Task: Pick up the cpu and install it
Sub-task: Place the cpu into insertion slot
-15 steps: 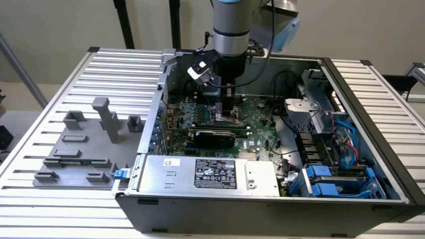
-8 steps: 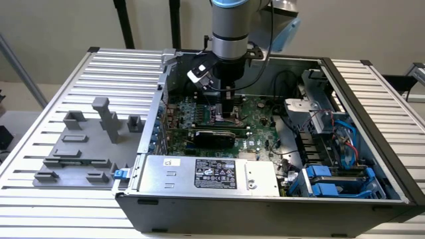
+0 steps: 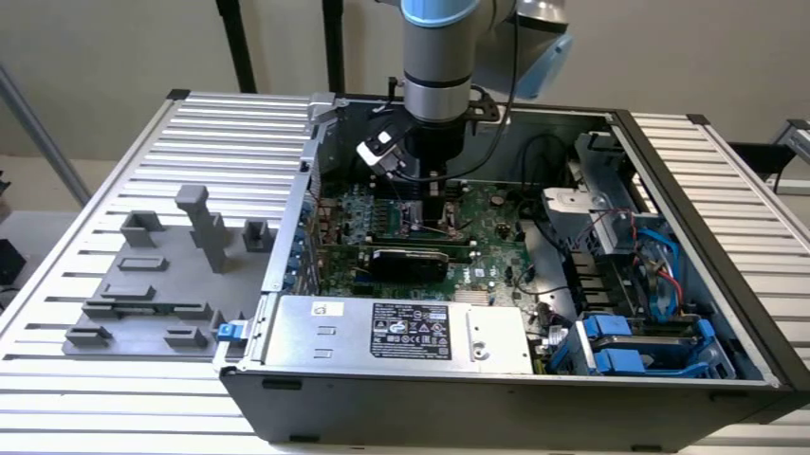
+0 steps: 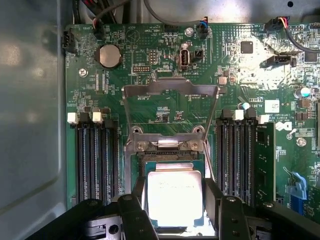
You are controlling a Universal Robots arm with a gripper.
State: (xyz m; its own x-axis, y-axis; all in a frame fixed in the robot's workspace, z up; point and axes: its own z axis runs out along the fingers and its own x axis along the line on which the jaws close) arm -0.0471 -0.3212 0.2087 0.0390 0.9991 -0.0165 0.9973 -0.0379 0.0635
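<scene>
Reaches straight down from above into open computer case [image 3: 506, 409], wrist vertical, gripper [image 3: 437, 207] low over motherboard [image 3: 494, 256]. Clamps cpu [image 4: 175, 197] between two dark fingers [image 4: 214, 200], one against each opposite edge. Holds cpu flat over socket [image 4: 167, 157], silver top facing wrist camera; square, so no long axis, edges parallel to socket. Next to raised metal latch frame [image 4: 170, 90], between memory slots [image 4: 97, 160]. Seated or just above socket: cannot tell.
</scene>
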